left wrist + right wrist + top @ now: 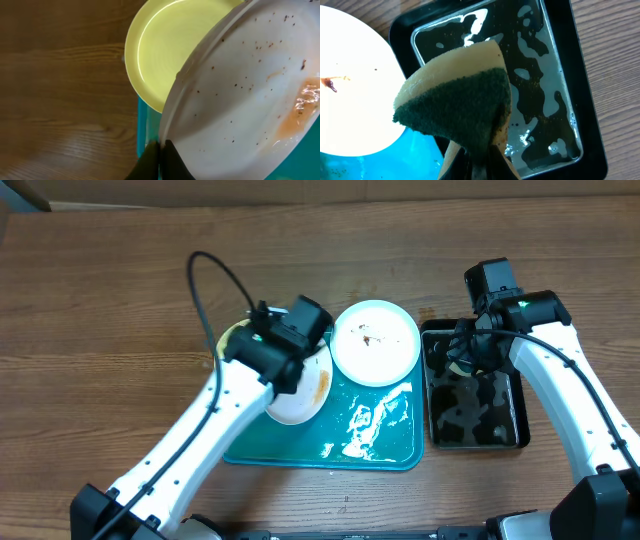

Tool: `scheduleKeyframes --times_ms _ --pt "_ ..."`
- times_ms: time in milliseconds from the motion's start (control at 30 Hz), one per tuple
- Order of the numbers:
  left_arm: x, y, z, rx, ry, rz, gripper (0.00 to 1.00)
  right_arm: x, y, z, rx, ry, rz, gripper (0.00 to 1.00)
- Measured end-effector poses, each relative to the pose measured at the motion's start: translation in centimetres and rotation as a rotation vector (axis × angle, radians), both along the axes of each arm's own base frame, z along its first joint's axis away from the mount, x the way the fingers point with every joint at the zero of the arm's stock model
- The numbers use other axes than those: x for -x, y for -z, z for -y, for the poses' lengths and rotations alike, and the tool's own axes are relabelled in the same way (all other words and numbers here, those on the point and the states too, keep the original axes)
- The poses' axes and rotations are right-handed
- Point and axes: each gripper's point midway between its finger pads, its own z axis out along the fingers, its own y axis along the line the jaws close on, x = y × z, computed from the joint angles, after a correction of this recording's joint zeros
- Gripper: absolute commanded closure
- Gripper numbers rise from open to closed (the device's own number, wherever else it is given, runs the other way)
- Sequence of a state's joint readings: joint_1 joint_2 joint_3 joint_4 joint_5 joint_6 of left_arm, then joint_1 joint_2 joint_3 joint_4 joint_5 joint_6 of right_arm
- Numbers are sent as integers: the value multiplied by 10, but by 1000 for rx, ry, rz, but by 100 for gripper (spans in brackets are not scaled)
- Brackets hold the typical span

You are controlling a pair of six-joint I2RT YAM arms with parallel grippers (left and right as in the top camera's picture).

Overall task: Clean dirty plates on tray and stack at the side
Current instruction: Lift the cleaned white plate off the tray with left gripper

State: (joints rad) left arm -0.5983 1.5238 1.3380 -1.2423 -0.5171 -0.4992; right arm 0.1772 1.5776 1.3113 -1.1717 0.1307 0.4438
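My left gripper point(160, 150) is shut on the rim of a tilted white plate point(250, 90) that carries dark specks and an orange-brown smear. From overhead that plate point(300, 400) hangs over the left half of the teal tray point(300, 445), under the left gripper point(288, 368). A pale yellow-green plate point(160, 50) lies at the tray's far left corner, partly covered by the arm. A second white plate point(375, 342) with brown bits rests on the tray's far right. My right gripper point(482, 160) is shut on a yellow sponge with a green scouring face point(460, 95), over the black tub point(545, 75).
The black tub point(475, 405) stands just right of the tray and holds shallow water. Wet streaks glisten on the tray's right half point(375, 425). Bare wooden table point(100, 330) extends to the left and behind.
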Motion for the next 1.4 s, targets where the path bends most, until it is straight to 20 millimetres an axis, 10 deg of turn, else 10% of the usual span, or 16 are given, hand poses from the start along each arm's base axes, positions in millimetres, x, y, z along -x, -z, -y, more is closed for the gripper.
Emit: scheduleKeyframes --times_ms 600,1133,1400 --pt "0 -55 55 -299 235 365 96 2 13 0 1 0 -7 96" --pt "-3 -67 52 -367 232 424 96 2 13 0 1 0 -7 96" --pt "-10 -38 25 -240 119 268 96 -7 12 -10 -64 -55 20 96"
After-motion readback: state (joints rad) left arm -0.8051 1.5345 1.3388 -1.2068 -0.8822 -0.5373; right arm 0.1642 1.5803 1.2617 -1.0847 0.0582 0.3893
